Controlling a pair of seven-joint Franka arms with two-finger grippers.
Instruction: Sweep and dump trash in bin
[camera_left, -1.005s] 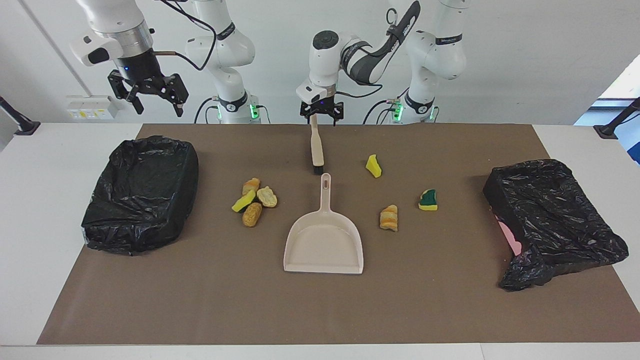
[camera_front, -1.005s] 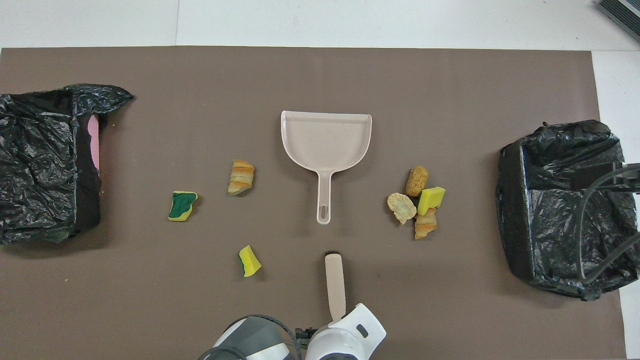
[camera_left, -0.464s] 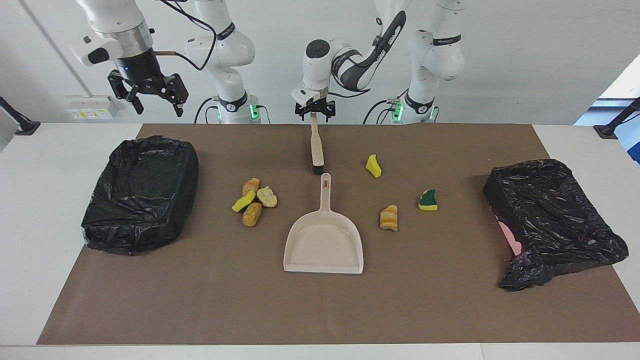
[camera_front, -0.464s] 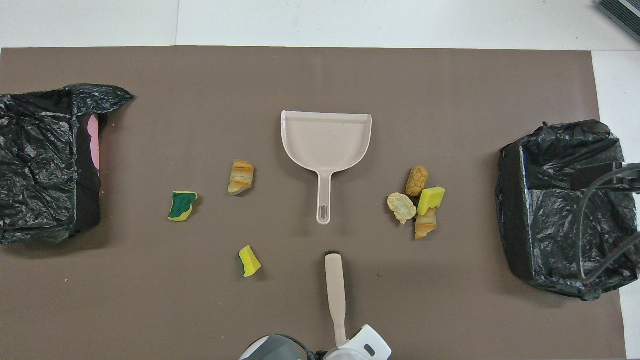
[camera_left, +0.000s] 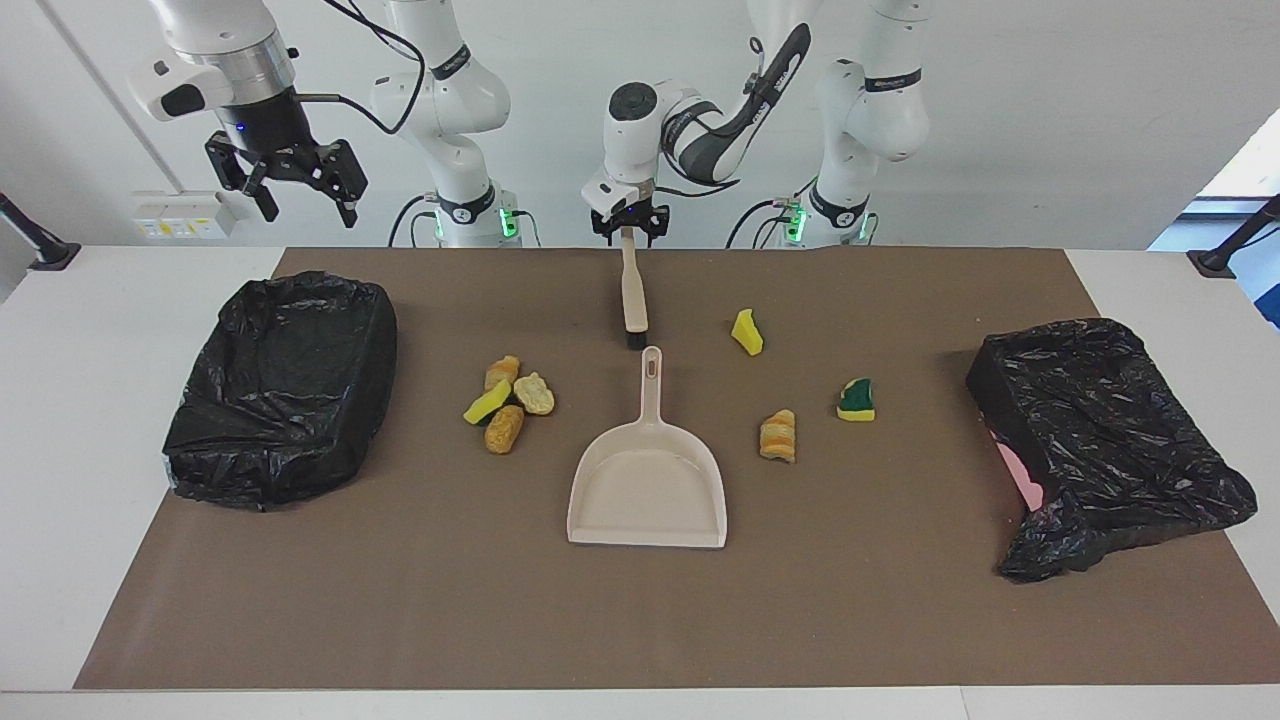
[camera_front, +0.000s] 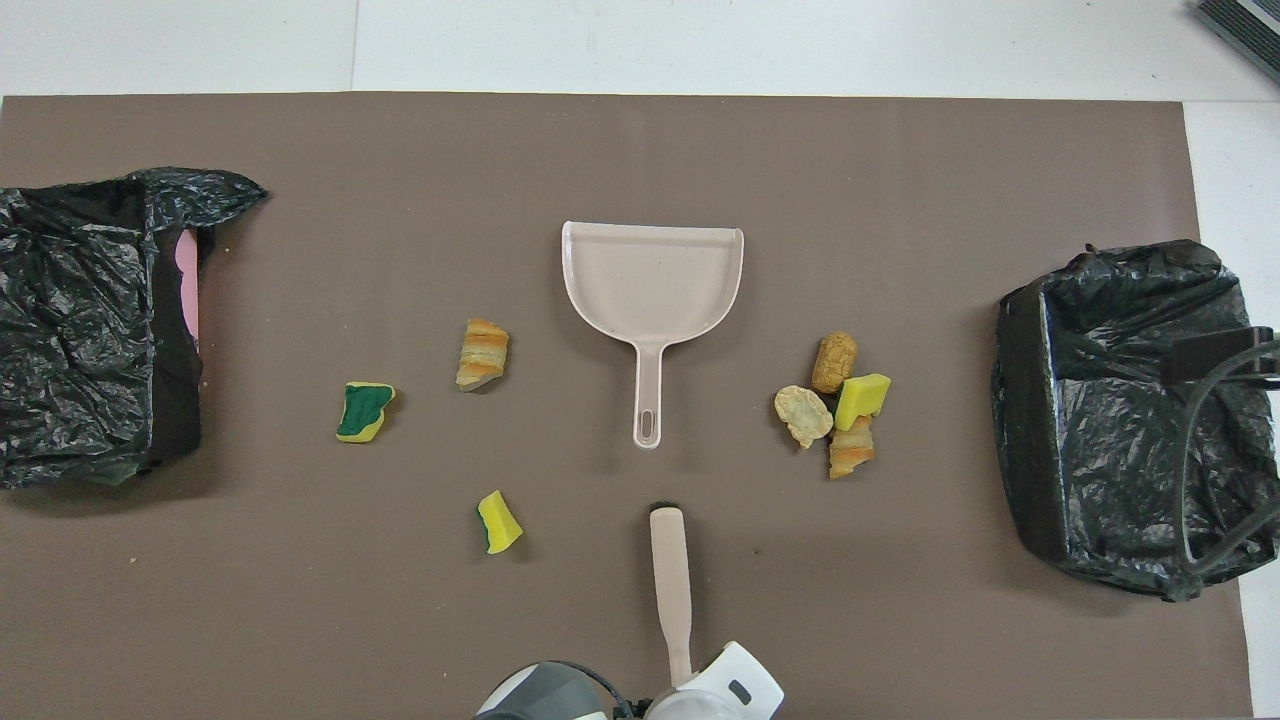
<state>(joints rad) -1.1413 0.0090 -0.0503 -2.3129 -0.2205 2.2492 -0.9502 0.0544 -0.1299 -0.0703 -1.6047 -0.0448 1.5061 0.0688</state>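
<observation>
Now the left tool (camera_left: 627, 228) sits at the near end of the brush (camera_left: 633, 295); whether it grips, I cannot tell. The brush points away from the robots at the dustpan (camera_left: 648, 490), with trash (camera_left: 507, 400) scattered on both sides. The right tool (camera_left: 298, 195) hangs open and empty over a bin (camera_left: 285, 390).

The mat (camera_left: 640, 620) covering the table (camera_left: 60, 480) looks matt brown, like paper or felt. The dustpan (camera_left: 648, 490) and brush (camera_left: 633, 290) look like smooth beige plastic, with dark bristles at the brush tip. The trash (camera_left: 508, 400) is porous sponge and food-like pieces, rough. Both bins (camera_left: 285, 385) wear crinkled, glossy black plastic bags. The table's bare edges are smooth white.
</observation>
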